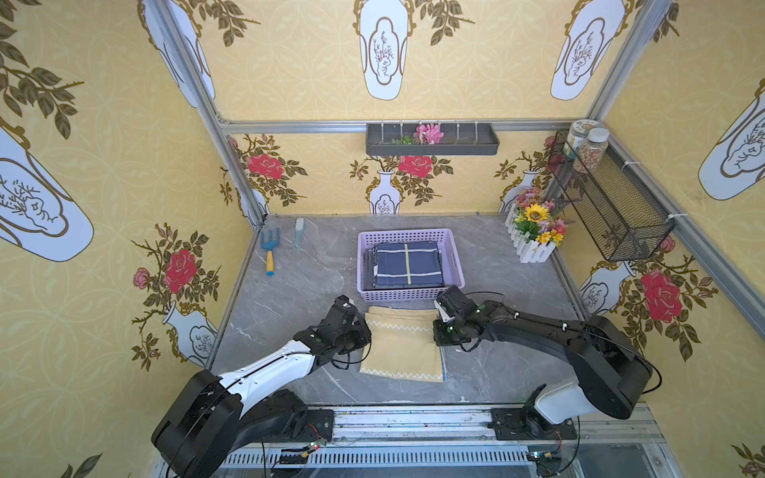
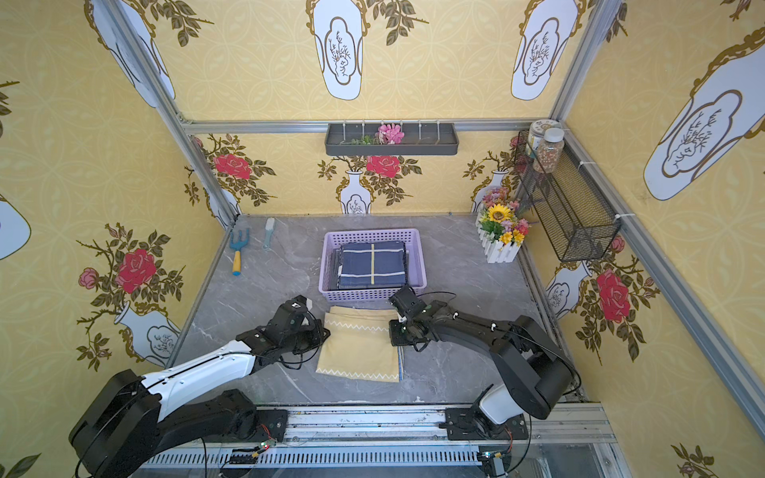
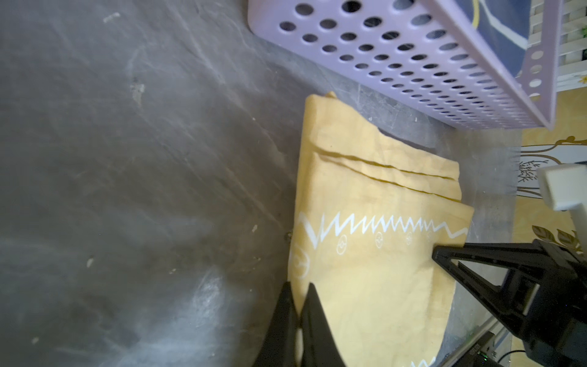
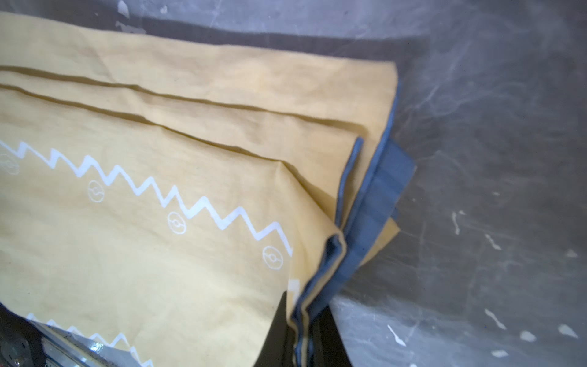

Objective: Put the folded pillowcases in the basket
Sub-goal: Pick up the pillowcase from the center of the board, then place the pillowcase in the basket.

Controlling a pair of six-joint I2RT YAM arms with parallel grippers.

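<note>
Left pincer (image 3: 298,295) clamped shut on left edge of yellow pillowcase (image 1: 403,347); right pincer (image 4: 301,317) pinched blue-trimmed opposite edge. Pillowcase lay flat on grey table (image 1: 289,298) between both pincers, just short of lilac basket (image 1: 407,294) beyond them, not touching. Navy checked cloth (image 1: 407,265) lay inside basket. Bare table outward of each pincer. White zigzag and ringed dots printed on pillowcase; white mark (image 2: 296,305) on left wrist unreadable.

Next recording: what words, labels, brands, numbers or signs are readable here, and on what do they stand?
No text reads clearly.
Left wrist housing: small white mark, too small to read.
Rear jar: printed label, too blurred to read.
Yellow pillowcase: white zigzags and small circle signs, no words.
</note>
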